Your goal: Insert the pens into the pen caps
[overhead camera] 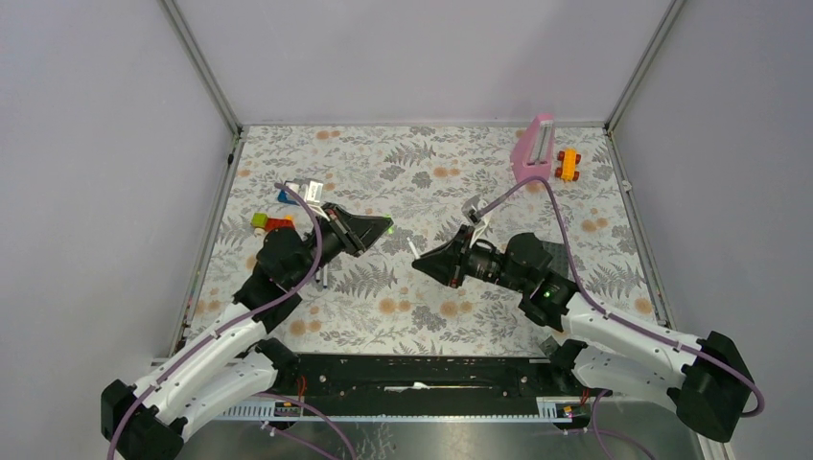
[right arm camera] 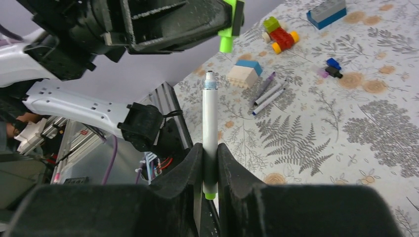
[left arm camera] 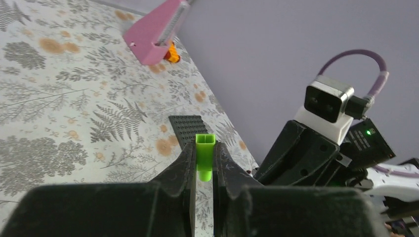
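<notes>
My left gripper is shut on the bright green pen cap, whose square open end sticks out past the fingertips. My right gripper is shut on a white pen near its green rear end, with the tip pointing forward. In the right wrist view the green cap hangs above and just right of the pen's tip, a small gap between them. From above, both grippers face each other over mid-table. Three more pens lie side by side on the cloth. A blue cap and a black cap lie near them.
A pink block and an orange toy stand at the back right. Coloured bricks and a toy car lie at the left behind my left arm. A black studded plate lies on the floral cloth under my right arm.
</notes>
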